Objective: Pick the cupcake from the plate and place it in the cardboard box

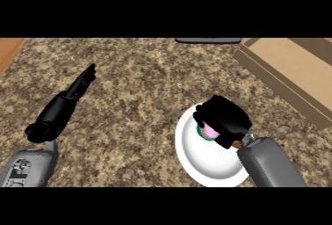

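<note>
Right hand fingers curled round cupcake above the white plate; cardboard box lies up-right; left hand open, distant

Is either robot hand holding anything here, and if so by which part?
The right robot hand is curled round the cupcake over the plate, covering its top; only a pink and teal edge shows. The left robot hand holds nothing.

Two grey forearms end in glossy black hands, left hand and right hand.
</note>
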You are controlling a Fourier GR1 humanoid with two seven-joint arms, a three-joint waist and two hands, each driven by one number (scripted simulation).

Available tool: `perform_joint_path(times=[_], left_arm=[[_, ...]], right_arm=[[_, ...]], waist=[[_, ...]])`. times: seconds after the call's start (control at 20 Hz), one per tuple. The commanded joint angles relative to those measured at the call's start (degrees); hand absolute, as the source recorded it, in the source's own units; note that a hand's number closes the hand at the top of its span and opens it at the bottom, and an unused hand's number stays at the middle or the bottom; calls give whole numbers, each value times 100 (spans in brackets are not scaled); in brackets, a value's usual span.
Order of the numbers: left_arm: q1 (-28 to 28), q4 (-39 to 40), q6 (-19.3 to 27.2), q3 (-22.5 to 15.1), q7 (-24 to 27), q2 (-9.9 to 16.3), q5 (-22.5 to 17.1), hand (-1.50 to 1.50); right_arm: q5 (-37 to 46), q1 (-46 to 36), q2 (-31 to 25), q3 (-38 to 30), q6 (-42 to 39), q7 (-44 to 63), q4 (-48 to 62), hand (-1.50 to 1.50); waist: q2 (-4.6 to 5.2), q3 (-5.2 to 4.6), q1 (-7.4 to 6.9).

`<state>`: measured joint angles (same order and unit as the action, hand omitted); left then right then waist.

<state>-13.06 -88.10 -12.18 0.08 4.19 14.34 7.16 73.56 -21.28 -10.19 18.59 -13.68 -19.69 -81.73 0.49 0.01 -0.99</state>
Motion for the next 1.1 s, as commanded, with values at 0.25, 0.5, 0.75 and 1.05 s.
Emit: perform_joint_path(times=[0.25, 0.5, 0.75, 1.05], left_arm=[[-43, 59, -151, 68, 37, 107, -39, 0], [-224, -100, -196, 169, -352, 96, -131, 0], [77, -101, -135, 126, -118, 64, -41, 0], [64, -171, -25, -18, -126, -77, 133, 0]], right_arm=[[-386, -2578, 400, -1960, 291, 1197, 2063, 150], [-513, -2983, 276, -2194, 546, 1213, 2077, 150], [-780, -3119, 231, -3160, 1192, 2234, 2039, 150], [-875, -3837, -461, -3899, 1369, 2851, 2770, 150]], waist=[[23, 1, -152], [-41, 0, 27], [-51, 1, 25], [-22, 0, -10]])
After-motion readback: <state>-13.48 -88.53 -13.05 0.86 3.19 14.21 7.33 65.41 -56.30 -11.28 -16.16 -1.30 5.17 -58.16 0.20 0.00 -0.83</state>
